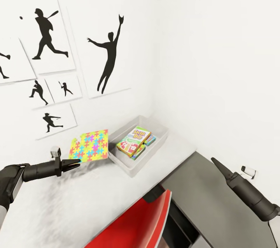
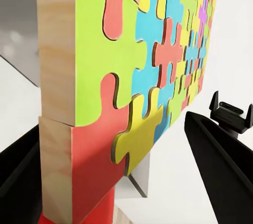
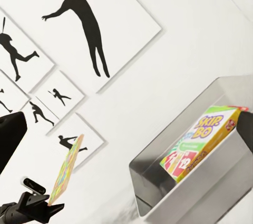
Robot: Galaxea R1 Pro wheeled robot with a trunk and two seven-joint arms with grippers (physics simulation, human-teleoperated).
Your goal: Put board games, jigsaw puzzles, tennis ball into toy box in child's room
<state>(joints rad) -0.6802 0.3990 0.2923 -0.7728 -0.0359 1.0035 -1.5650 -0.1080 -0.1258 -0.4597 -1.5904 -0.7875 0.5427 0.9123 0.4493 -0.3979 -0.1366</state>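
At frame centre the toy box (image 1: 161, 139) sits on the counter (image 1: 58, 209), SKIP-BO box (image 1: 133, 141) inside. My left hand (image 1: 76, 163) grasps the jigsaw puzzle (image 1: 89, 145) by its edge, just left of the box; I should carry it over the rim, level, before releasing.

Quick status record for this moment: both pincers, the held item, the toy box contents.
left pincer: shut on jigsaw puzzle, held tilted just beside the toy box
right pincer: empty, over the dark desk; open or shut cannot be told
toy box contents: SKIP-BO game on top, other boxes beneath
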